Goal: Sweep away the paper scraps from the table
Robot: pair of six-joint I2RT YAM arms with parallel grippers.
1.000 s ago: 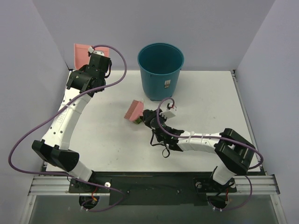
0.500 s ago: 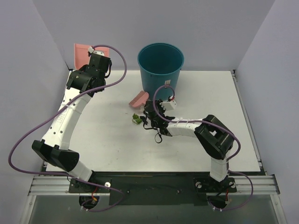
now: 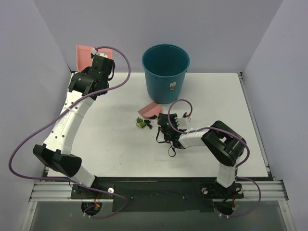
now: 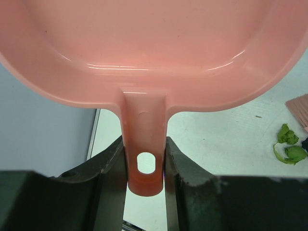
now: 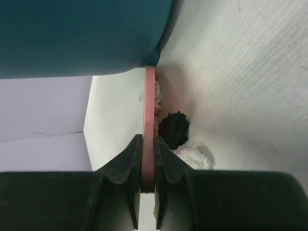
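My left gripper (image 3: 97, 63) is shut on the handle of the pink dustpan (image 3: 84, 54), held up at the table's far left corner; in the left wrist view the pan (image 4: 154, 48) fills the top, with its handle between my gripper (image 4: 146, 161). My right gripper (image 3: 161, 123) is shut on the pink brush (image 3: 150, 110), which lies low just in front of the bin. Green paper scraps (image 3: 141, 122) lie left of the brush, with black bits beside them. The right wrist view shows the gripper (image 5: 148, 161) clamping the thin brush handle (image 5: 149, 110), with a black scrap (image 5: 174, 129) and a white scrap (image 5: 195, 158) to its right.
A teal bin (image 3: 165, 71) stands upright at the back centre of the white table (image 3: 110, 149); it fills the top of the right wrist view (image 5: 82, 33). Grey walls close in the left, back and right sides. The right arm's cable loops over the table near the scraps.
My right gripper has carried the brush off the green scraps, up toward the bin and then a little right and down. The scraps now lie uncovered. The left arm and dustpan have not moved.
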